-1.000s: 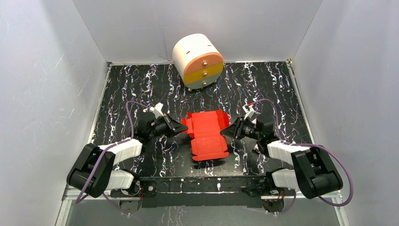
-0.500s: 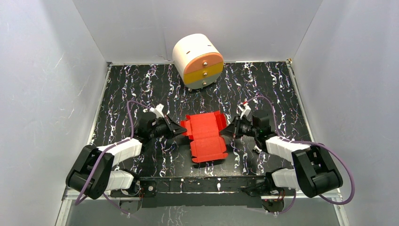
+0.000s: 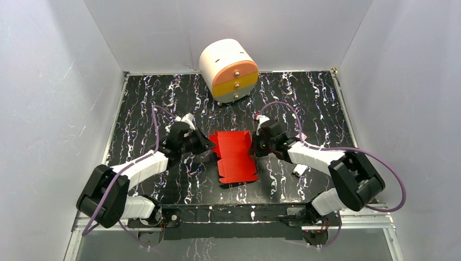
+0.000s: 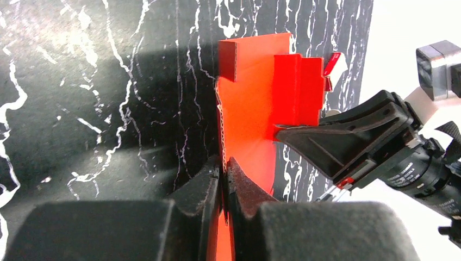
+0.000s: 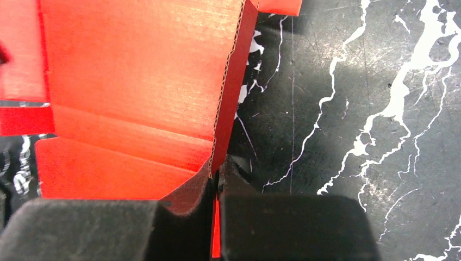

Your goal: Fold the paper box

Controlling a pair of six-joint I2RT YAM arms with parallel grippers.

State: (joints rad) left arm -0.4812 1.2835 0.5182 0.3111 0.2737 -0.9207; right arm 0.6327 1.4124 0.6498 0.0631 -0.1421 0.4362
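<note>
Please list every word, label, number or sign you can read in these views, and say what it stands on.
No text can be read.
Faint pale marks on the right arm's black wrist housing, seen from the left wrist: too blurred to read.
The paper box and the round drawer unit show no lettering.
</note>
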